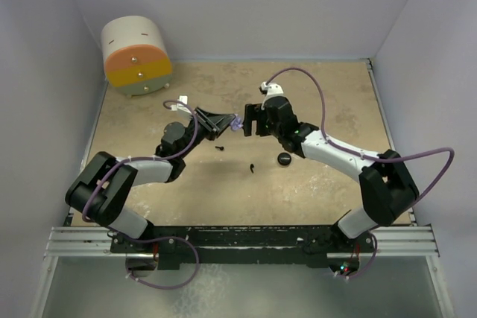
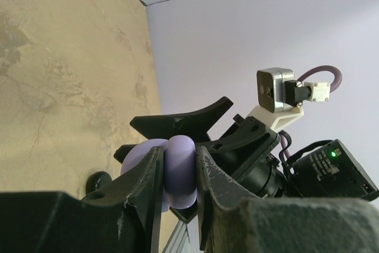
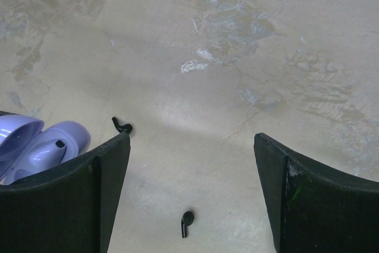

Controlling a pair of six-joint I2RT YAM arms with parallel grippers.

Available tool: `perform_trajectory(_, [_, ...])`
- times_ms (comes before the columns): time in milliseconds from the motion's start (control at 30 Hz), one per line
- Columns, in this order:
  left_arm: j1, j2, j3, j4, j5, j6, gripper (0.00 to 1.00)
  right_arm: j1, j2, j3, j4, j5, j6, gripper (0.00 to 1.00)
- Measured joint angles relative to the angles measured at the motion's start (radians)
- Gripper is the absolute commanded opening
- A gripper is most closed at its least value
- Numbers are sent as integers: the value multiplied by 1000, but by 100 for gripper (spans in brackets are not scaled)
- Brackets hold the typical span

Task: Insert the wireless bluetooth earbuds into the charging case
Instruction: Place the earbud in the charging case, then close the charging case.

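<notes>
The left fingers (image 2: 145, 197) are clenched on the lavender charging case (image 2: 180, 167), which seems to be held above the surface (image 3: 237, 39) with its lid open. The right fingers (image 3: 89, 199) stand released just beside it, grasping nothing. Two black earbuds (image 3: 122, 126) lie loose on the surface, one near the case and the other earbud (image 3: 187, 223) farther off. They look light, hard and slippery, so a gentle pinch across the bulb probably suits best. There is one case, one black disc (image 1: 284, 159), and no lavender buds can be made out.
</notes>
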Motion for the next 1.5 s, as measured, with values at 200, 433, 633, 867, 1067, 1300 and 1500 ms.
perform_trajectory(200, [3, 8, 0, 1, 3, 0, 0, 50, 15, 1, -3, 19, 7, 88])
perform_trajectory(433, [5, 17, 0, 3, -11, 0, 0, 103, 15, 1, -29, 59, 22, 87])
perform_trajectory(633, [5, 22, 0, 6, -21, -2, 0, 124, 13, 1, -55, 86, 68, 88])
perform_trajectory(867, [2, 40, -31, 98, -106, -89, 0, 133, -89, -135, 62, 101, 128, 88])
perform_trajectory(1067, [-18, 84, -36, 174, -179, -191, 0, 197, -59, -159, 165, 201, 115, 88])
perform_trajectory(1300, [-77, 118, -34, 207, -238, -276, 0, 260, 2, -184, 323, 303, 76, 88])
perform_trajectory(1500, [-111, 122, -34, 204, -282, -326, 0, 260, 2, -227, 463, 374, 43, 88])
